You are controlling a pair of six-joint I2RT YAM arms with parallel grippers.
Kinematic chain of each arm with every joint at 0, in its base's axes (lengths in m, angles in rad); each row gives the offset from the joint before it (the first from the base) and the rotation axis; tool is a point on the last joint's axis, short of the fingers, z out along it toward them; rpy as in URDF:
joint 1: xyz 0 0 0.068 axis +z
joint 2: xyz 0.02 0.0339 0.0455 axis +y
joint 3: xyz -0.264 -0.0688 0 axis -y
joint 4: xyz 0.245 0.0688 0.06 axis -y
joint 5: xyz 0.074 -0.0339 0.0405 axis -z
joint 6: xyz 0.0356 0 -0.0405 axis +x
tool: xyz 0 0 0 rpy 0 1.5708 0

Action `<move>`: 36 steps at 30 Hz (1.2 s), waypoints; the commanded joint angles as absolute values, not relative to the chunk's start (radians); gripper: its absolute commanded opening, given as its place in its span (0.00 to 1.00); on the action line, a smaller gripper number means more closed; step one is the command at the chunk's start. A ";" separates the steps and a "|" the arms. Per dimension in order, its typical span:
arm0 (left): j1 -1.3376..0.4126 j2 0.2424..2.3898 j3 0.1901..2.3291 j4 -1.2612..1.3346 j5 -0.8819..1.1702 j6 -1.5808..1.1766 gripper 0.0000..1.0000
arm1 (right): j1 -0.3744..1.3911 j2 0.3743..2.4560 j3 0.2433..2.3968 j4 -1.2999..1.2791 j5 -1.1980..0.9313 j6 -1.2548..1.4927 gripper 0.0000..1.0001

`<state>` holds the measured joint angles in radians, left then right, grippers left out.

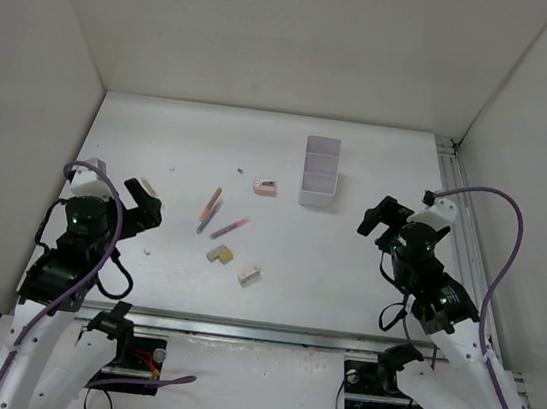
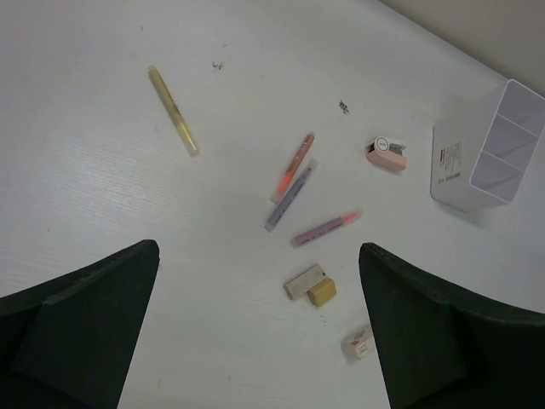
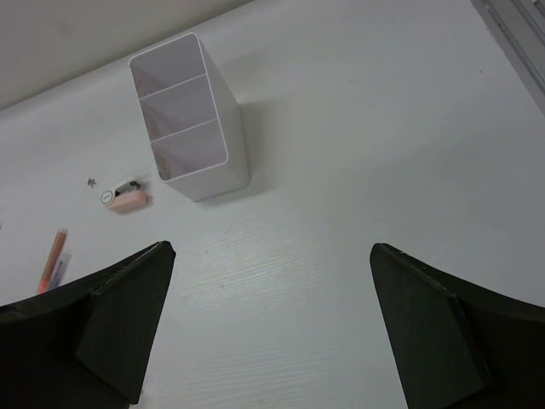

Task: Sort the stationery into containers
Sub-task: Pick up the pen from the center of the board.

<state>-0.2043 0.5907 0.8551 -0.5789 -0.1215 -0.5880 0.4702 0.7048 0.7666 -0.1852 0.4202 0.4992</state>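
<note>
The white three-compartment container (image 1: 319,170) stands at the middle back; it also shows in the left wrist view (image 2: 490,149) and the right wrist view (image 3: 192,119). A pale pink block (image 1: 265,188) lies to its left. Three thin pens (image 1: 211,206) (image 1: 230,227) lie mid-table; the left wrist view shows an orange pen (image 2: 294,166), a purple pen (image 2: 291,194), a pink-purple pen (image 2: 326,227) and a yellow pen (image 2: 173,111). A tan L-shaped block (image 1: 220,254) and a cream block (image 1: 249,275) lie nearer. My left gripper (image 1: 145,203) is open and empty, left of the items. My right gripper (image 1: 378,216) is open and empty, right of the container.
White walls close the table at the back and both sides. A metal rail (image 1: 452,203) runs along the right edge. A few small dark specks (image 2: 344,106) lie on the table behind the pens.
</note>
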 commanded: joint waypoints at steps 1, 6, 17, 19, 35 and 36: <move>-0.210 0.604 0.887 -0.569 -0.163 -0.626 1.00 | 0.466 0.761 0.814 -0.146 0.407 0.519 0.98; -0.210 0.630 0.894 -0.606 -0.225 -0.658 1.00 | 0.466 0.868 0.864 -0.146 0.351 0.511 0.98; -0.210 0.692 0.859 -0.621 -0.250 -0.747 1.00 | 0.661 1.377 1.143 -0.147 0.345 0.606 0.98; -0.210 0.689 0.832 -0.612 -0.229 -0.752 1.00 | 0.679 1.506 1.222 -0.147 0.341 0.667 0.96; -0.210 0.621 0.738 -0.614 -0.183 -0.784 1.00 | 0.830 2.014 1.565 -0.172 0.238 0.974 0.85; -0.210 0.621 0.733 -0.615 -0.183 -0.782 1.00 | 0.834 2.026 1.574 -0.172 0.238 0.995 0.83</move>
